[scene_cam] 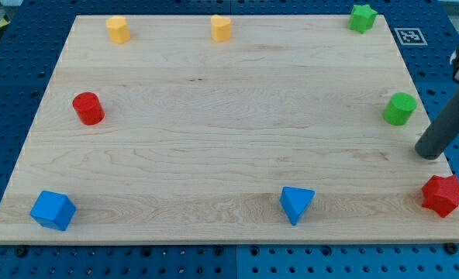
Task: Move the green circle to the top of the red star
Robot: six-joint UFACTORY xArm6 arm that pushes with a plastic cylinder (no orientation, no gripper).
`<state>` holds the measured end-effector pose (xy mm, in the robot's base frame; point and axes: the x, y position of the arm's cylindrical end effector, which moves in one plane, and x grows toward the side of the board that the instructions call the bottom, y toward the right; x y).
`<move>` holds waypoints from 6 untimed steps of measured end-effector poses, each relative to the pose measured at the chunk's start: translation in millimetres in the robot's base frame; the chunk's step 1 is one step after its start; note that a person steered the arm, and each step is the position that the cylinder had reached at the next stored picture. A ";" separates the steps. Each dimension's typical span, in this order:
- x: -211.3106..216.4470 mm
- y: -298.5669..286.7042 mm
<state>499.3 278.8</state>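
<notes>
My tip (429, 153) at board's right edge, touching nothing, just right of and nearer than green circle (400, 108). Red star (445, 194) near right corner, close below tip. Circle apart from star, farther back. Bare rod, no jaws.

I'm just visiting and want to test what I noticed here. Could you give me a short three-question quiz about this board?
1. True or false: my tip touches the green circle.
2. Which block lies nearest the red star? A) blue triangle B) green circle C) red circle
3. Fill in: both yellow blocks sit along the view's ____ edge.

Key: 1 false, my tip stands apart, lower right of it. 2 B. 3 top.
</notes>
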 end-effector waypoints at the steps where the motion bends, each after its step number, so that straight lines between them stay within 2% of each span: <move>1: -21.0 19.9; 3: -91.2 9.5; 4: -110.0 -12.4; 5: -91.6 -33.7; 6: -81.8 -15.3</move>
